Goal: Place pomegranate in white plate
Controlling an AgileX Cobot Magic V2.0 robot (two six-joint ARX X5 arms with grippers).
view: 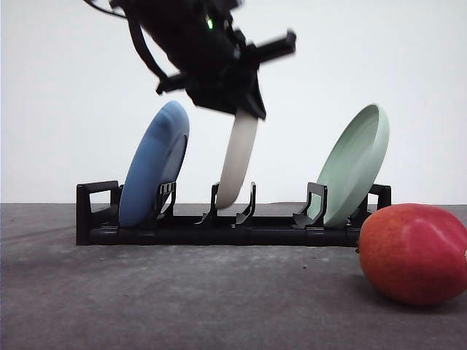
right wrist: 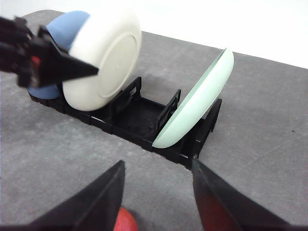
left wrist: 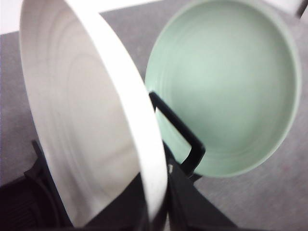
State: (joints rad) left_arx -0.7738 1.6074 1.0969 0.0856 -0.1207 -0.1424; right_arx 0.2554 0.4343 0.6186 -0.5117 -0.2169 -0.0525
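Left gripper [view: 244, 109] clamped on white plate [view: 237, 162] rim above rack [view: 219, 226]; right gripper [right wrist: 159, 192] fingers apart over pomegranate [view: 414, 252].

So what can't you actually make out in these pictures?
- Left gripper, front view: its fingertips merge with the dark body at the white plate rim, so the grip is unclear.
- Pomegranate, front view: cut off by the right edge; in the right wrist view, mostly hidden behind the right gripper.
- Blue plate, right wrist view: largely hidden behind the white plate.
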